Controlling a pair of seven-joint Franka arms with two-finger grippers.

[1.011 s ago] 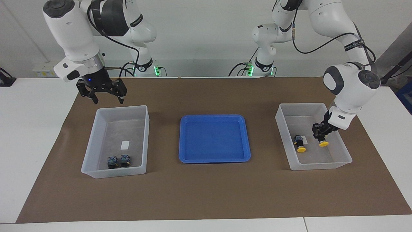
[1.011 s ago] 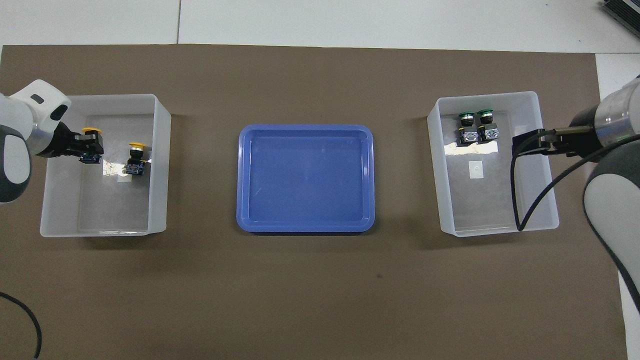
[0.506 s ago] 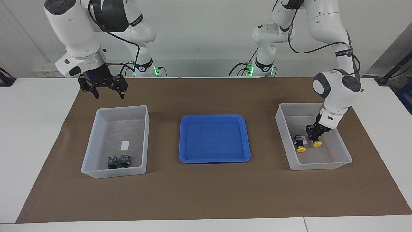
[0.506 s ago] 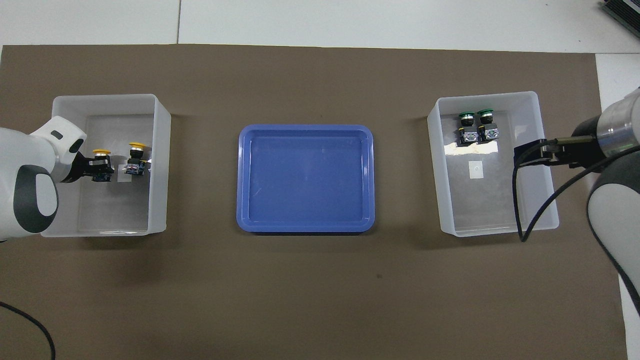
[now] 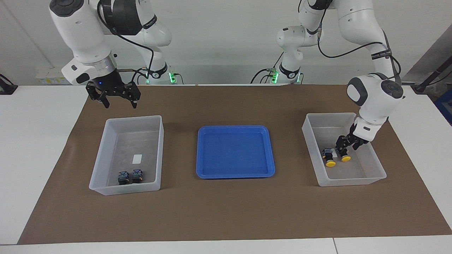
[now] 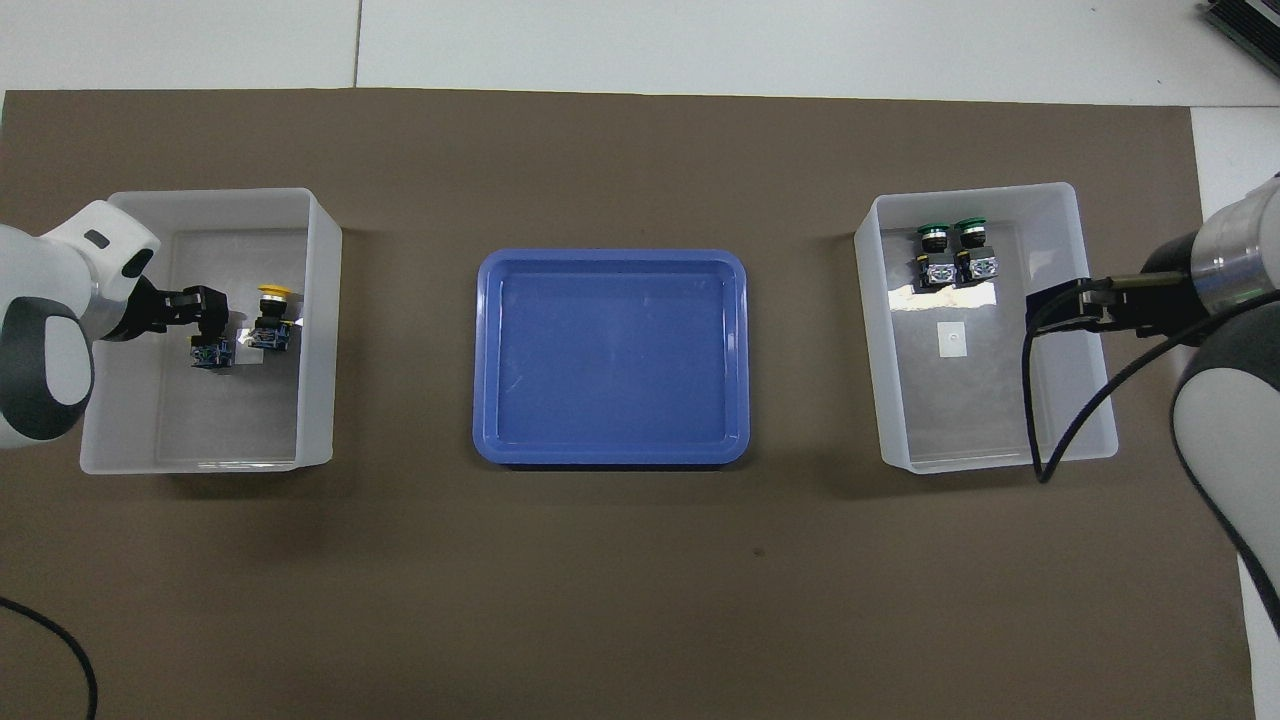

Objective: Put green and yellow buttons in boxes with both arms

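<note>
**Hazards**

- The black-bodied, yellow-capped push-button under the gripper [image 5: 345, 158] lies on the floor of the translucent whitish plastic box at the left arm's end [image 5: 353, 181]. The left gripper [image 5: 344, 146] sits low inside that box, directly on top of the button. It is opening to release the button. If it has not fully let go, lifting would probably drag the button up or tip it.
- The second yellow-capped button [image 5: 330, 158] lies just beside it. A sideways exit could knock it, or catch the box wall.
- The two green-capped buttons [image 6: 955, 250] lie side by side at the end farthest from the robots of the matching box at the right arm's end [image 5: 123, 190]. No risk is evident there.

**Arm pose**

- Left arm: wrist bent steeply down over the box wall.
- Right arm: waiting, with the right gripper [image 5: 119, 100] raised over its box's rim, pointing down, spread wide and empty.
- The shallow blue plastic tray [image 5: 233, 174] lies between the boxes.
</note>
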